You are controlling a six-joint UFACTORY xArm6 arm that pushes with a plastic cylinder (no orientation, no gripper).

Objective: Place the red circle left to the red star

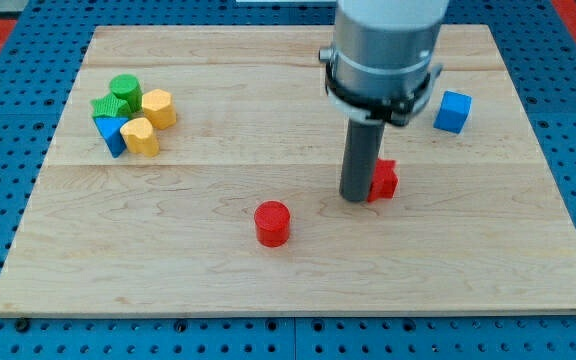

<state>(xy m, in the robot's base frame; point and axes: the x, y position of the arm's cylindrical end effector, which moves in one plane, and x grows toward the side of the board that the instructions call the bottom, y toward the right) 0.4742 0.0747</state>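
The red circle [272, 222] is a short red cylinder on the wooden board [168, 250], below the middle. The red star [384, 180] lies up and to the right of it, partly hidden by my rod. My tip [355, 197] rests on the board right against the star's left side. The tip is to the right of the red circle and a little above it, with a clear gap between them.
A cluster at the upper left holds a green cylinder [125, 90], a green block [105, 106], a blue triangle [111, 133], a yellow block [158, 107] and a yellow heart-like block [140, 136]. A blue cube [453, 111] lies at the upper right.
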